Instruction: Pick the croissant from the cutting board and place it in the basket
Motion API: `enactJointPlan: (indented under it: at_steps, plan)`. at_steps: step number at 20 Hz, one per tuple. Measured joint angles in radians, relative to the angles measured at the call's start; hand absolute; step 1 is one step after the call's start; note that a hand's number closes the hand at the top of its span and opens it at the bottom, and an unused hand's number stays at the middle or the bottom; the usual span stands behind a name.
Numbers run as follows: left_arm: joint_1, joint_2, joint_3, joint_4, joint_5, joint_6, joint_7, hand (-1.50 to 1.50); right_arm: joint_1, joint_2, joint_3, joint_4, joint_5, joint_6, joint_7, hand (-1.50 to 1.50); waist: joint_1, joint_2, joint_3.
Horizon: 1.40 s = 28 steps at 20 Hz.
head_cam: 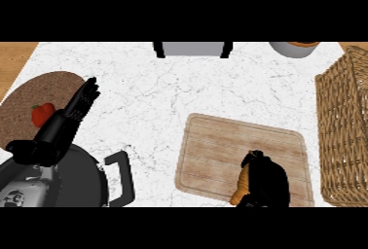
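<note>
Kitchen: a white marble counter [179, 82] is carrying a wooden cutting board [215, 151], a wicker basket [345, 126], a dark frying pan [86, 182] and a round brown mat [36, 97].

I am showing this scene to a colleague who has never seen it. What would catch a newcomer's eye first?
First, the right robot hand, black, curled over the orange croissant on the wooden cutting board, low and right of centre. Next, the tall wicker basket at the right edge. At the left, the left robot hand rests open, fingers up, beside a red pepper on a round brown mat.
</note>
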Motion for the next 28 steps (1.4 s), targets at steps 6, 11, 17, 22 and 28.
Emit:
enactJointPlan:
  at_steps: [6, 11, 17, 22, 28]
  plan:
    - [-0.004, -0.013, -0.005, -0.001, -0.012, 0.003, 0.011, 0.0, 0.021, -0.066, 0.059, -0.011, 0.028, -0.016, -0.084, 1.5, -0.001, -0.005, -0.003]
    - [0.0, -0.011, 0.005, 0.024, -0.019, 0.006, -0.007, 0.0, 0.215, -0.233, 0.132, -0.17, -0.019, -0.123, -0.299, 1.5, -0.016, -0.004, 0.002]
    - [0.011, -0.014, 0.003, 0.018, -0.022, 0.0, -0.022, 0.0, 0.423, -0.403, 0.1, -0.29, -0.084, -0.33, -0.513, 1.5, -0.016, 0.0, 0.005]
    - [0.001, -0.005, 0.019, 0.019, -0.018, -0.002, -0.013, 0.0, 0.545, -0.421, 0.092, -0.423, -0.232, -0.424, -0.616, 1.5, -0.02, 0.001, 0.006]
    - [0.023, -0.004, 0.029, 0.027, -0.018, -0.003, -0.033, 0.0, 0.63, -0.389, 0.114, -0.615, -0.354, -0.543, -0.721, 1.5, -0.029, -0.002, 0.005]
